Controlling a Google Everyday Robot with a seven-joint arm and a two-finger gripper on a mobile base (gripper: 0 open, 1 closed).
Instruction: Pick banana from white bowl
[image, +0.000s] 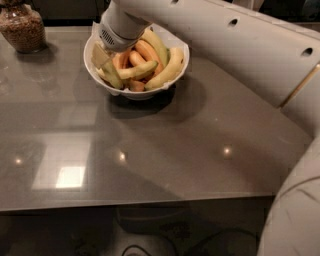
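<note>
The white bowl (177, 70) stands at the back of the grey table and holds several bananas. A pale greenish-yellow banana (136, 71) lies across the front of the pile, among orange-toned and brighter yellow ones. My gripper (103, 59) reaches down from the white wrist into the left side of the bowl, right at the left end of the pile. The wrist hides the bowl's back left rim and part of the bananas.
A glass jar (22, 27) with brown contents stands at the back left corner. My white arm (240, 55) spans the right side above the table (150, 160). The table's front edge runs along the bottom, with dark floor below.
</note>
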